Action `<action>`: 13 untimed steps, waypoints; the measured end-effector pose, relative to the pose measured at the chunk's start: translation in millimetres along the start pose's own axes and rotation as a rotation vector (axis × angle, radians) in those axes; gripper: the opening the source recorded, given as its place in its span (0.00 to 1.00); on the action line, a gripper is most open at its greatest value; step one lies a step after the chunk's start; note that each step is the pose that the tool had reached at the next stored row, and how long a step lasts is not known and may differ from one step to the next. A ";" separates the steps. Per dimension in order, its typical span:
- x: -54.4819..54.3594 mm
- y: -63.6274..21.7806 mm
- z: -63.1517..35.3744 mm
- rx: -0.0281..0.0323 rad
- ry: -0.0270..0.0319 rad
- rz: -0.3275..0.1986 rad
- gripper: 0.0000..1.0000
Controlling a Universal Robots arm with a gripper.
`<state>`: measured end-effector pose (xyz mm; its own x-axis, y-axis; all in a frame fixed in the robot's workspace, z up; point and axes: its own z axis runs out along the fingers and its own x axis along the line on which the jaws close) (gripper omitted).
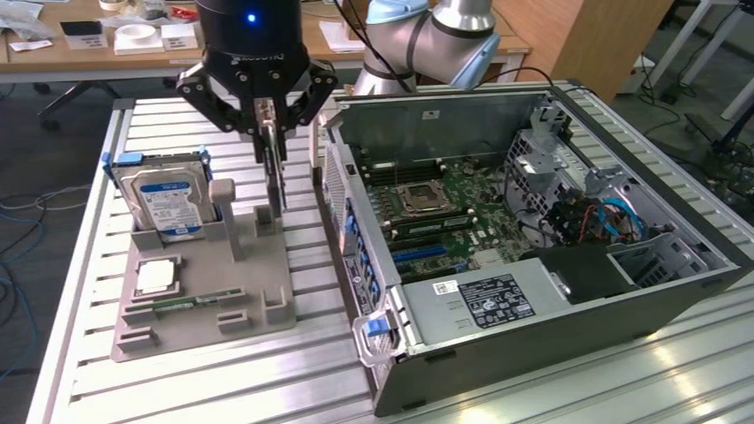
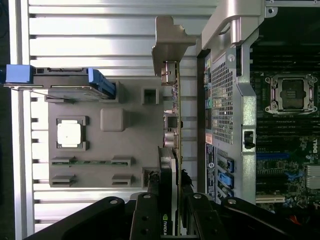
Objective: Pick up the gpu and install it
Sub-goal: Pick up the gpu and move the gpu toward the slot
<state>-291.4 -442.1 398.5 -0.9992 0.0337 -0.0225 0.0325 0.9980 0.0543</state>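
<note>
The gpu [image 1: 275,172] hangs on edge under my gripper [image 1: 271,119], which is shut on its upper part. Its lower end sits at or just above a post of the grey holder tray [image 1: 200,327]; I cannot tell whether they touch. In the wrist view the gpu [image 2: 170,150] shows edge-on, with its silver end bracket [image 2: 172,40] at the far end and a black cooler with a logo between the fingers [image 2: 145,215] of my gripper [image 2: 169,215]. The card is beside the open computer case [image 1: 659,291], just outside its perforated wall [image 2: 222,100].
On the holder tray stand a silver hard drive [image 1: 171,199] with a blue-white label, a processor chip [image 1: 155,276] and a narrow green memory stick [image 1: 189,303]. The case lies open with its motherboard [image 1: 436,203] exposed. Everything rests on a slatted aluminium table [image 1: 236,389].
</note>
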 end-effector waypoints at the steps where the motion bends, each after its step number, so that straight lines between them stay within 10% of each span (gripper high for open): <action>1: -0.7 0.0 0.0 0.0001 0.0001 0.000 0.27; 13: -12.0 0.4 0.3 0.0000 0.0000 0.000 0.27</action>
<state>-279.5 -442.1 398.6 -0.9992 0.0338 -0.0224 0.0325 0.9980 0.0543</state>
